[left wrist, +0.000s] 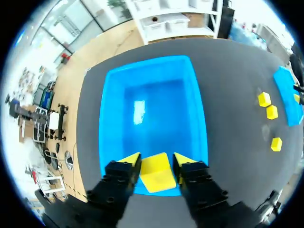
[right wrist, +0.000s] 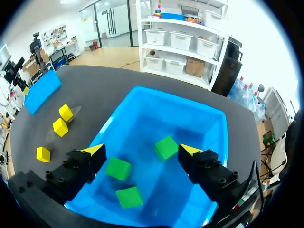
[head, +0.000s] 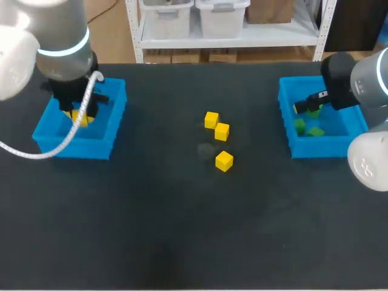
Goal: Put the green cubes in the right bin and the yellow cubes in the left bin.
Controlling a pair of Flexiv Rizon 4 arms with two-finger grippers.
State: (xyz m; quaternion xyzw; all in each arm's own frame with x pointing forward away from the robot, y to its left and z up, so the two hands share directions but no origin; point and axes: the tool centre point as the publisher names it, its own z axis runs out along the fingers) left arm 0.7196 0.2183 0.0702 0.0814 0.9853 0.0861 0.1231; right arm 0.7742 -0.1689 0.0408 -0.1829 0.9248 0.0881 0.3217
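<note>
Letting go of a yellow cube [left wrist: 156, 176], my left gripper [left wrist: 157, 160] has both yellow tips opening away from opposite faces of it, hanging over the near wall of the left bin [left wrist: 108, 118]. The bin's floor stretches out ahead of the fingers.

My right gripper [right wrist: 142, 151] is spread wide and grips nothing. It hovers above the right bin [right wrist: 219, 128]. One green cube [right wrist: 166, 147] lies between and below the fingers. A second green cube [right wrist: 118, 168] and a third green cube [right wrist: 129, 196] sit on the bin floor, closer to the left finger.

Out on the table, well apart from both grippers, wait the upper loose cube [head: 211, 119], the middle loose cube [head: 222, 131] just beside it, and the lone loose cube [head: 224, 160], set a little apart.

I judge these blocks to be light, rigid and smooth-faced, not fragile, so a drop into the bin should do no harm. The best hold is squarely across two parallel flat faces at mid-height, not corner to corner, where the cube could twist out. The upper and middle loose cubes sit so close that a finger may nudge the neighbour, so I would come in from their outer faces.
</note>
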